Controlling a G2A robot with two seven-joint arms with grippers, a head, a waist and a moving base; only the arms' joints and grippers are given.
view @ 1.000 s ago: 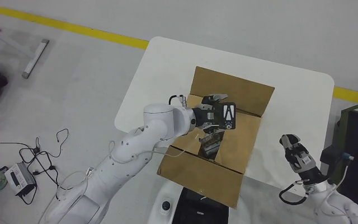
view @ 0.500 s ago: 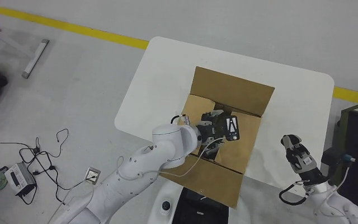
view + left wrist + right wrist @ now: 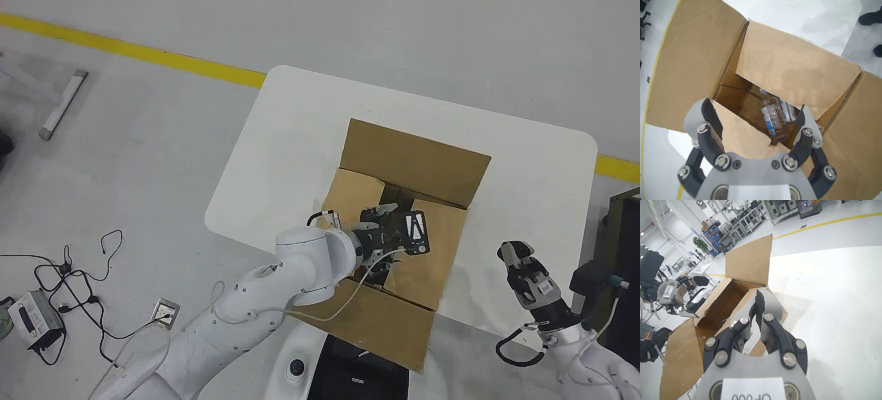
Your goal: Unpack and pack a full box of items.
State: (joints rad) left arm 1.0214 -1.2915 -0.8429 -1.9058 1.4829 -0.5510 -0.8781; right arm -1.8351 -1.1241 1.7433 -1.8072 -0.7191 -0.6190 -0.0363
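Fingers (image 3: pixel 712 115) of left gripper (image 3: pixel 754 103) spread over box (image 3: pixel 687 56)

One cardboard box (image 3: pixel 687 56), one white table (image 3: pixel 300 130), one clear bottle (image 3: pixel 772 119), one pale packet (image 3: pixel 789 111).

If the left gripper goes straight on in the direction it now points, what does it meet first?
Probably the clear plastic bottle lying in the cardboard box, seen between the open jaws of the left gripper. The torn inner flap near one jaw may catch first; depth is unclear.
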